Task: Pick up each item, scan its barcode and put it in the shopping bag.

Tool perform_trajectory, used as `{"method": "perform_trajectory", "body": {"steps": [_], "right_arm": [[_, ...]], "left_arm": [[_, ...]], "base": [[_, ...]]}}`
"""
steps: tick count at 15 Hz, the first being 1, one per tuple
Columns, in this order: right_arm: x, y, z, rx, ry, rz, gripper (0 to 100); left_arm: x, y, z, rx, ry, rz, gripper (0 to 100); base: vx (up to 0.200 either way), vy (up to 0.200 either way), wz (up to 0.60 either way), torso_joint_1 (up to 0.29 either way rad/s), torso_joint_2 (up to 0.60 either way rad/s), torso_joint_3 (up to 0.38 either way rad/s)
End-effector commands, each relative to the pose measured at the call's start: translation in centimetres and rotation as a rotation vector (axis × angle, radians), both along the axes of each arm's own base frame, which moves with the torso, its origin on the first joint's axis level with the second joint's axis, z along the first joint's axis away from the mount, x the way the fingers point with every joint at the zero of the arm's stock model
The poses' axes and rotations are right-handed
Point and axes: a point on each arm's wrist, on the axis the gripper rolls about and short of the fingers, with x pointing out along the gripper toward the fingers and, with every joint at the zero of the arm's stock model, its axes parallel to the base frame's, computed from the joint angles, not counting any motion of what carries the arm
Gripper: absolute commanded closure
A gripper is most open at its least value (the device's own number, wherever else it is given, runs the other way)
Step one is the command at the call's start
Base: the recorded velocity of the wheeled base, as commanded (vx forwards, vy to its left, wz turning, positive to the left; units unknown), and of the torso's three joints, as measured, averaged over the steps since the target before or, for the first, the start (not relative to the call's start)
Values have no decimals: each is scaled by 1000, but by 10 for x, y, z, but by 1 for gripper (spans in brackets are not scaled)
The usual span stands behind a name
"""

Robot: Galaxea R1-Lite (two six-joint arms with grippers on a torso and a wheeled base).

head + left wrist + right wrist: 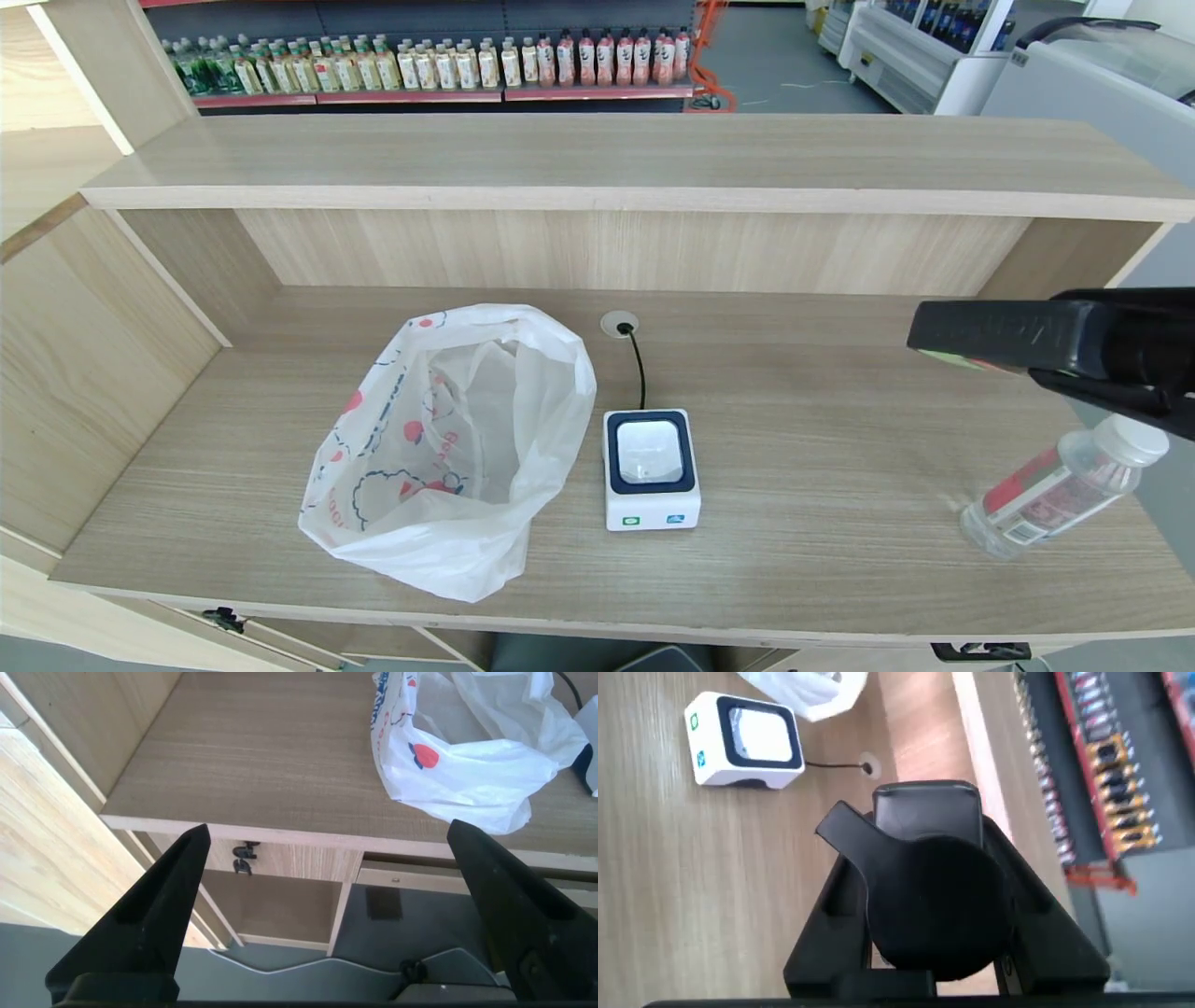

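We see a clear plastic bottle (1064, 487) with a white cap and a red label standing upright near the right end of the wooden bench (822, 448), close to the front edge, its cap pointing up; nothing grips it. The right gripper (934, 341) hangs above the bench just beyond the bottle, apart from it; its fingers are closed on an item; a thin green and red strip (945, 357) shows along its underside, most likely part of that item.

Well to the left, at the middle of the bench, sits the white scanner (651, 469), its dark-framed window facing up; a black cable (639, 369) runs from its back to a round hole (619, 324) in the bench. Just beside the scanner on its left stands the white shopping bag (448, 448), printed with red and blue shapes, its mouth gaping upward.

The left gripper (327, 840) hangs off the front left corner of the bench, near the bag; its fingers (154, 919) are spread wide and grip nothing.
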Motion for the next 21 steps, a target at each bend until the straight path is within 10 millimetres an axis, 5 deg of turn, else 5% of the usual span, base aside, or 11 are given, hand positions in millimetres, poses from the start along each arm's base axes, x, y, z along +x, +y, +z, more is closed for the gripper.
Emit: {"method": "perform_trajectory", "body": {"steps": [1,4,8,15,21], "right_arm": [[-17,7,7,-175,-298,228,100],[-22,23,22,-410,-848,504,100],[-30,47,40,-485,-1401,699,100],[-42,53,9,-454,-1476,814,100],[-53,46,7,-455,-1482,810,100]], "left_arm": [[0,0,0,0,-1,2,0],[0,0,0,0,-1,2,0],[0,0,0,0,-1,2,0],[0,0,0,0,-1,2,0],[0,0,0,0,-1,2,0]], "base": [[0,0,0,0,0,0],[0,0,0,0,0,0],[0,0,0,0,0,0],[0,0,0,0,0,0],[0,0,0,0,0,0]]}}
